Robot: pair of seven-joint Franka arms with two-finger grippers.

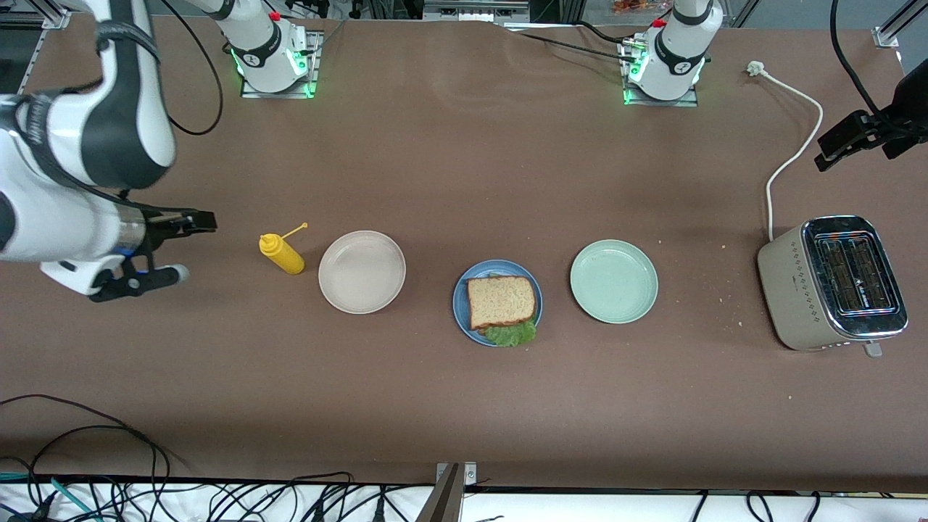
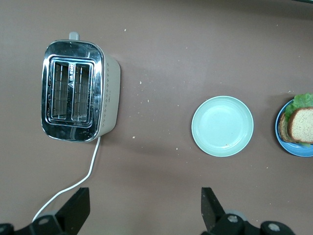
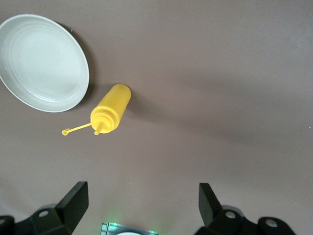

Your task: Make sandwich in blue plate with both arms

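The sandwich [image 1: 502, 301] lies in the blue plate [image 1: 464, 290] at the table's middle: a brown bread slice on top, with green lettuce [image 1: 511, 333] sticking out at the edge nearer the front camera. It also shows at the edge of the left wrist view [image 2: 301, 125], in the blue plate [image 2: 298, 149]. My right gripper [image 1: 190, 246] is open and empty over the table at the right arm's end, beside the mustard bottle; its jaws stand wide in its wrist view [image 3: 142, 205]. My left gripper [image 1: 834, 148] is open and empty, raised over the table at the left arm's end near the toaster cable [image 2: 144, 210].
A beige plate [image 1: 362, 272] and a yellow mustard bottle [image 1: 281, 254] sit toward the right arm's end. A pale green plate [image 1: 613, 281] and a toaster [image 1: 834, 283] with a white cable [image 1: 786, 163] sit toward the left arm's end. Crumbs lie near the toaster.
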